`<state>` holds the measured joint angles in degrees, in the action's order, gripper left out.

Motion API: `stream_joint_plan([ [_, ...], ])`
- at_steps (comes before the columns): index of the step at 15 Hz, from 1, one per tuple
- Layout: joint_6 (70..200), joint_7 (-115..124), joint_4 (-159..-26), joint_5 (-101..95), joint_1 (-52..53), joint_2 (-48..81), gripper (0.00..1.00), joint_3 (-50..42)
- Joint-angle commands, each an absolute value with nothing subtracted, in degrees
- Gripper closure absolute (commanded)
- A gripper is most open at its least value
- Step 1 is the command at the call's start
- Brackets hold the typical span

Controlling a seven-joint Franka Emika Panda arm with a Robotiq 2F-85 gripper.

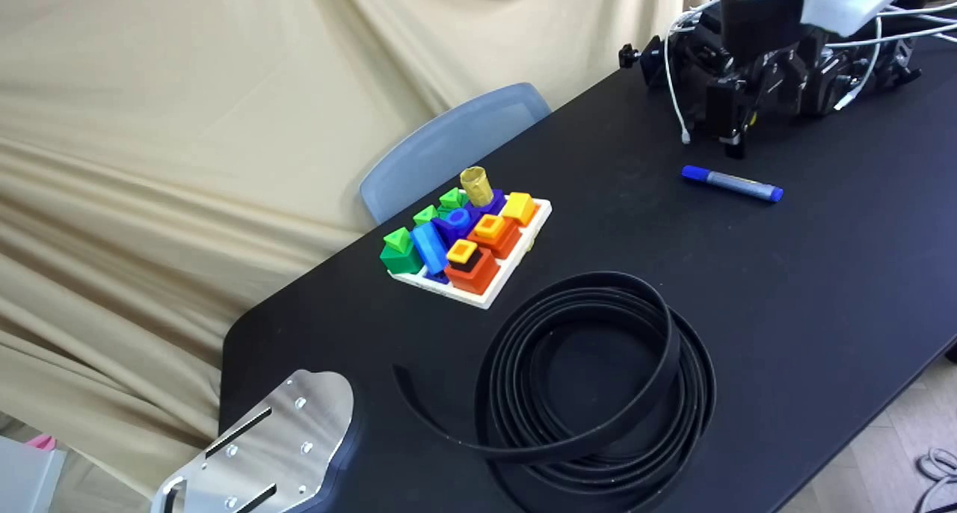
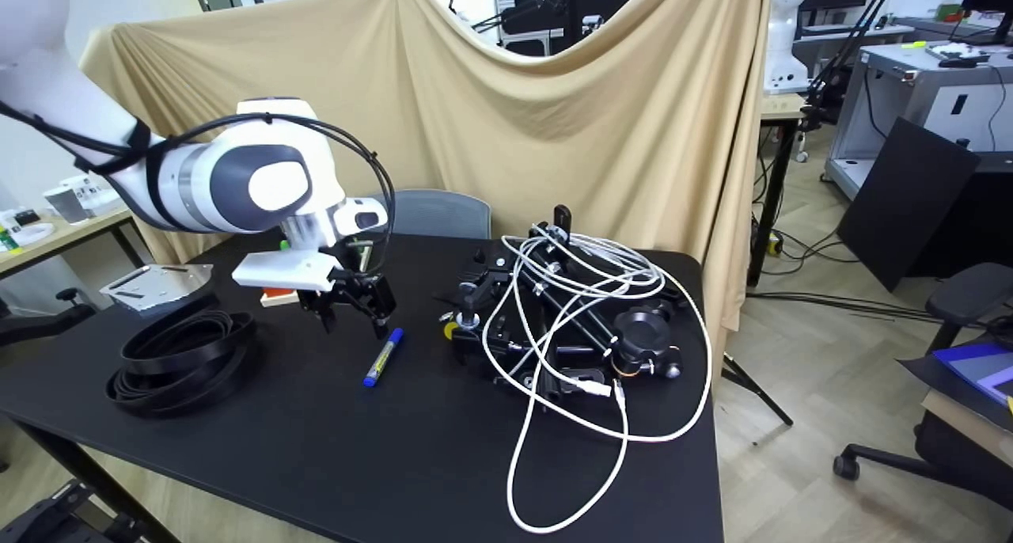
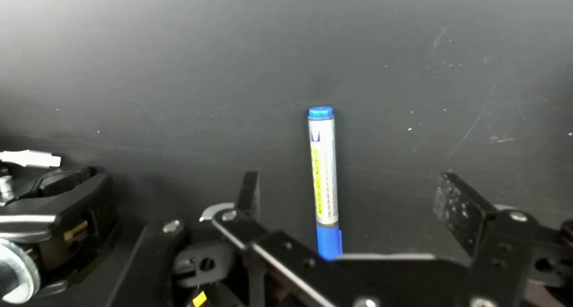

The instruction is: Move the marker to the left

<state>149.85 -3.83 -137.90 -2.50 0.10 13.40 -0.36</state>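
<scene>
A marker with a grey-white body and blue ends (image 1: pixel 736 184) lies on the black table. It also shows in an exterior view (image 2: pixel 384 358) and in the wrist view (image 3: pixel 326 177), where it stands lengthwise with its cap end toward the gripper. My gripper (image 3: pixel 350 187) is open and empty above the table. The marker lies between the two fingers in the wrist view, nearer the left finger, and touches neither. The tip of the cap is partly hidden behind the gripper. In an exterior view the gripper (image 2: pixel 355 321) hangs just beside the marker's capped end.
Black tripod-like equipment with white cables (image 2: pixel 570 329) lies close to the marker; it shows at the left edge of the wrist view (image 3: pixel 58 226). A coiled black strap (image 1: pixel 508 393), a white board with coloured blocks (image 1: pixel 511 259) and a metal plate (image 1: pixel 277 438) are also on the table.
</scene>
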Motion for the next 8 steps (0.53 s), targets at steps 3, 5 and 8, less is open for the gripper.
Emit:
stream_joint_plan([
  [3,151.0,2.4,-132.6,-5.3,1.5,21.7,0.0,-2.2],
  [5,151.1,3.2,-131.2,-5.2,2.0,24.2,0.0,-2.7],
  [8,150.8,3.5,-129.1,-5.0,2.6,27.1,0.07,-2.9],
])
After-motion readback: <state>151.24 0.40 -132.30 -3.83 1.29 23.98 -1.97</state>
